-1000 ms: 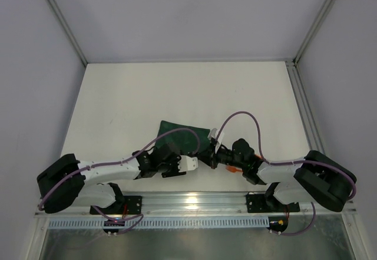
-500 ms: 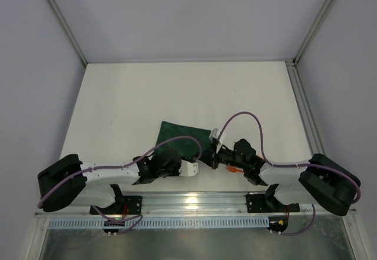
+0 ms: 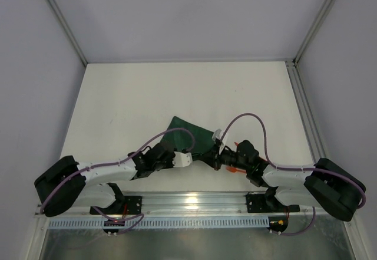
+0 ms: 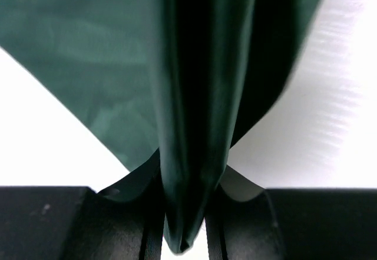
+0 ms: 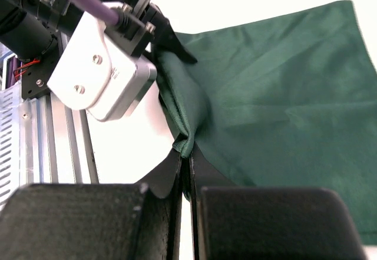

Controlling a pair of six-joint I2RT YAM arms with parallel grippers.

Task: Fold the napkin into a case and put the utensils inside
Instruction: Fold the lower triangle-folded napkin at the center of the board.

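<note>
The napkin (image 3: pixel 187 131) is laid on the white surface (image 3: pixel 177 89), close to the near edge. Its near part is bunched up where the two sets of jaws meet. From above, that part is covered by the jaws and the purple cables (image 3: pixel 177 131), so its full shape cannot be made out. In the left wrist view, a thick fold of the napkin is squeezed in the left jaws, which are closed most of the way on it. The far end of the cloth is cut off by the picture's edge. In the right wrist view, a thin ridge of the napkin is pinched in the right jaws, which are almost fully closed. The two sets of jaws are just beside each other. A small bit of an orange utensil (image 3: pixel 234 169) is seen by the right arm (image 3: pixel 283 174). Most of it is hidden, and which piece it is cannot be told.
</note>
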